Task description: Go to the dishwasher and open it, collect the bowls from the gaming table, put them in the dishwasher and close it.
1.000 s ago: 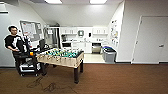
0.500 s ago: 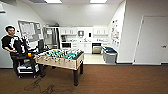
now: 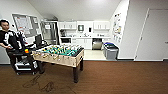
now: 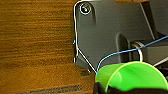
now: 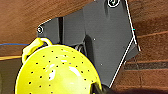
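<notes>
- Two bowls ride along with the robot, one at each arm.
- At the left wrist, the bright green bowl (image 4: 130,76) sits right at the left gripper (image 4: 117,90). I cannot tell if the fingers are open or closed.
- At the right wrist, the yellow bowl (image 5: 57,72) with little holes and a loop handle sits at the right gripper (image 5: 100,88). Its fingers are hidden too.
- Brown wood floor (image 4: 35,37) lies under both arms.
- Ahead, the football table (image 3: 60,53) stands to the left, and a person (image 3: 8,37) stands beside a black cart (image 3: 23,61).
- Far back in the white kitchen is the steel dishwasher (image 3: 97,44), with its door partly open, next to a grey bin (image 3: 111,51).
</notes>
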You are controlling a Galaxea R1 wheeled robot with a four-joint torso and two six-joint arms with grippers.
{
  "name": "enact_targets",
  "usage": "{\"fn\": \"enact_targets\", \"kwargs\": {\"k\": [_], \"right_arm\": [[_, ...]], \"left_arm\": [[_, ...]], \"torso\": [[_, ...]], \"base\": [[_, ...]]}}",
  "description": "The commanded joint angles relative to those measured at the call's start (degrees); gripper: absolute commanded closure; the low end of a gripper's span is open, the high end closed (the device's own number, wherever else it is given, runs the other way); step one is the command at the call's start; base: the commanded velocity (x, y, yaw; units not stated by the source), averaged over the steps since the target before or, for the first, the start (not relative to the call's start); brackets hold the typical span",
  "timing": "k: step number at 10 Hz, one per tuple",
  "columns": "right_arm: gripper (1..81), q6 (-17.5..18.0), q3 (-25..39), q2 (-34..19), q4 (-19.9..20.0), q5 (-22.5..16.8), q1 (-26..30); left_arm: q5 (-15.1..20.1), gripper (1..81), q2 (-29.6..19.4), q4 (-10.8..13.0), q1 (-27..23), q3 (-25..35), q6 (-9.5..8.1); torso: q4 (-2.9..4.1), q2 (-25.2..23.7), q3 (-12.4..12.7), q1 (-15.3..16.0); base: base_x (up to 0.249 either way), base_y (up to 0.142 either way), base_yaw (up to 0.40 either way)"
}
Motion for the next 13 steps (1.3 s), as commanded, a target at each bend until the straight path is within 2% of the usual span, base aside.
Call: {"fn": "enact_targets", "kwargs": {"k": [1,13], "right_arm": [[81.1,-0.2,0.8,-1.4,-0.7,-3.0,3.2],[81.1,-0.2,-0.8,0.0,-1.0,-3.0,3.3]], "left_arm": [[3.0,81.1,-1.0,0.4,-3.6,-0.6,0.2],[3.1,81.1,0.2,0.5,-3.6,-0.6,0.2]], "torso": [[0.0,0.0,0.0,0.0],[0.0,0.0,-0.4,0.0]], "base": [[0.173,0.0,0.0],[0.189,0.0,0.0]]}}
